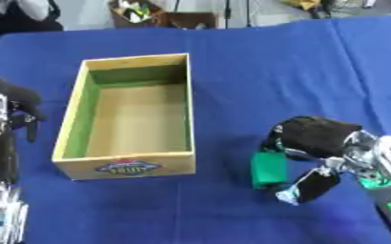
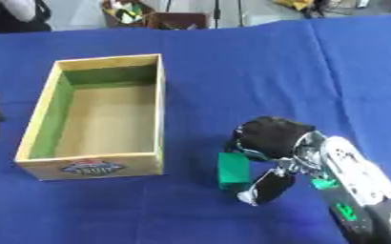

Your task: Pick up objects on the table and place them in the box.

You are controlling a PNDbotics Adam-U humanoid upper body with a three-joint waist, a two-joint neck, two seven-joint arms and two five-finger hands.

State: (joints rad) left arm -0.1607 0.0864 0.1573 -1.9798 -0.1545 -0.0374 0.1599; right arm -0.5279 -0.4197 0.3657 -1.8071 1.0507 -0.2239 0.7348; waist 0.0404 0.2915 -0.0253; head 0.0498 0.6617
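So, starting at my left: the left hand (image 1: 11,102) sits up near the lower-left edge, just left of the box (image 1: 75,110), dark fingers relaxed and hanging, holding nothing. In the right eye view only a sliver of it shows at the edge. I judge it idle for now.

The box lies between my two hands, open top, nothing in it that I can see, its long axis running away from me. Its near short wall carries a printed label I cannot read.

Over to the right, the block (image 2: 233,170), green, stands on end on the cloth (image 1: 265,71), long axis roughly upright. It lies at the left side of my right hand (image 2: 274,138), at the fingertips. The fingers curl over from above and the thumb (image 2: 268,188) comes in from the near side, but the hand is still open round the block. I cannot make out whether the pads actually touch it or only bracket it, since the back of the hand hides the contact side.

What the next move turns on: the box is to the left of the right hand and slightly farther from me, with the block on the hand's box-facing side. I judge a lift and a leftward carry over the near-right wall would do it. The right hand is plainly the nearer one.

My right forearm is cut off at the lower-right corner.
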